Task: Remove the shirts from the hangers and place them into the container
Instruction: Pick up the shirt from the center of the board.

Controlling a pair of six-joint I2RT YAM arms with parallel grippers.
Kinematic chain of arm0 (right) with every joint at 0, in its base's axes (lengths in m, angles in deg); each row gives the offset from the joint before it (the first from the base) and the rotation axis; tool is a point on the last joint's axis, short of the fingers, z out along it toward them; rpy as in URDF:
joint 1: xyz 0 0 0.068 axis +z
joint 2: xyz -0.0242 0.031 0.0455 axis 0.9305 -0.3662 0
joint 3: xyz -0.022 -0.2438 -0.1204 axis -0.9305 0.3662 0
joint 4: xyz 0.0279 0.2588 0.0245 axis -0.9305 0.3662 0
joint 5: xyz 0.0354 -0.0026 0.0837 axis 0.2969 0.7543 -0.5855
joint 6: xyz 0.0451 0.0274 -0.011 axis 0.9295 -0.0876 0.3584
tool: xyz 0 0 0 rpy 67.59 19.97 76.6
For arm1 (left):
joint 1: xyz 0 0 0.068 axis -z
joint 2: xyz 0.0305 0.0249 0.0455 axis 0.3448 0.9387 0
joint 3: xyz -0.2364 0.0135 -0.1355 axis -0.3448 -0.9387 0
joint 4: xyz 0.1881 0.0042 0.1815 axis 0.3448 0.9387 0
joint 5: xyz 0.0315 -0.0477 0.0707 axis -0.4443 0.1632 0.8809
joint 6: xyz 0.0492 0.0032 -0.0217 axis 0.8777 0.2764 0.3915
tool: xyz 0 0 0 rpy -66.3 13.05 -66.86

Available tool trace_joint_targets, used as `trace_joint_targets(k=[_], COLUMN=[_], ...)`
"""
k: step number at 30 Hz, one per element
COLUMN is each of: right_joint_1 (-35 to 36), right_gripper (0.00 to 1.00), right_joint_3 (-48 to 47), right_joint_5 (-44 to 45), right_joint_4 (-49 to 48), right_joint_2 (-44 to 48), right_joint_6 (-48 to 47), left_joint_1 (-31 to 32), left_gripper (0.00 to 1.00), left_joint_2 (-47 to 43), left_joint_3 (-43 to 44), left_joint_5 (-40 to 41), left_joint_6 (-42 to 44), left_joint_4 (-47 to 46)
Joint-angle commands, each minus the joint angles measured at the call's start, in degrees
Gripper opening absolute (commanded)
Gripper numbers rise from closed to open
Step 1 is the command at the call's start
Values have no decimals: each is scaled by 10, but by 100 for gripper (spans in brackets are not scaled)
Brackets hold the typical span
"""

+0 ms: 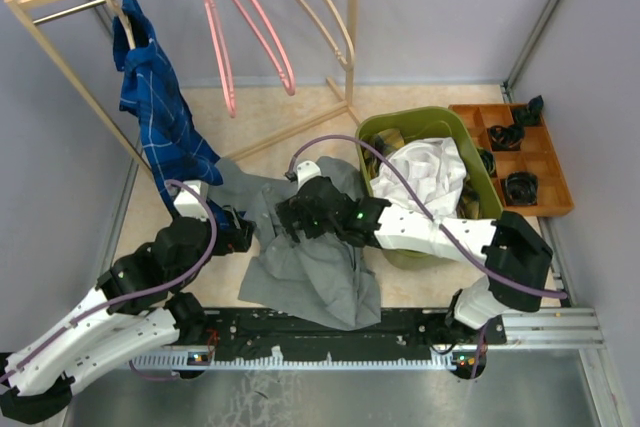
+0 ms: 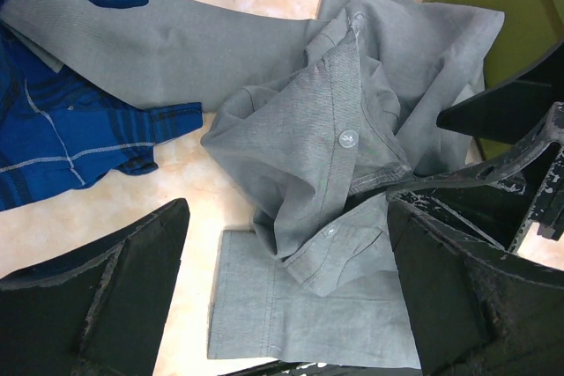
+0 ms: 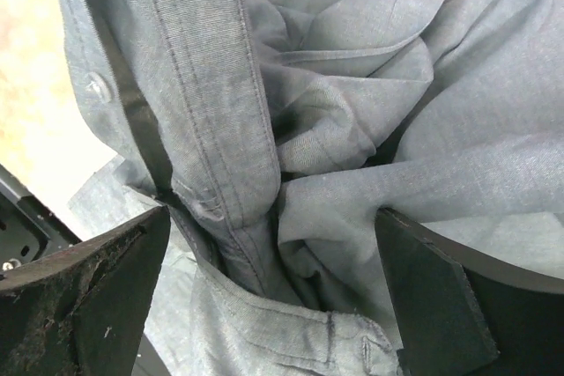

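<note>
Light was even and soft, falling from above – the top view showed only faint shadows under the arms (image 1: 110, 317) and along the edge of the grey shirt (image 1: 310, 277) on the pale bench (image 1: 280, 112). The walls (image 1: 450, 7) leaned outward toward the corners, a wide-lens bend. The metal strip (image 1: 350, 392) at the near edge gave a dull sheen. In the left wrist view the shirt's weave was sharp, while the left hand's (image 2: 286, 217) black fingers (image 2: 106, 297) sat soft and nearly featureless. The right wrist view was dimmer – deep folds went dark, and the bench at the top corner burned out pale.
</note>
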Motion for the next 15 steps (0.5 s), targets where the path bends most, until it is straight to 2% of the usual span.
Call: trace_joint_targets(k=[1, 6, 10, 12, 15], right_joint_1=[-8, -31, -48, -49, -47], right_gripper=[99, 99, 99, 99, 98], right_joint_3=[-38, -66, -98, -119, -104], right_joint_5=[20, 39, -13, -20, -20], right_joint_4=[-28, -24, 13, 49, 54], right_joint_2=[-19, -113, -192, -228, -251], right_joint_6=[-43, -42, -30, -20, -11], left_joint_1=[-1, -1, -1, -2, -2], left_gripper=[99, 99, 99, 99, 99], left_joint_2=[1, 1, 1, 1, 0], left_joint_3=[-2, -3, -4, -3, -3], left_joint_5=[3, 2, 2, 3, 3], left_joint_6=[0, -1, 1, 0, -1], left_joint_4=[-3, -3, -4, -3, -3])
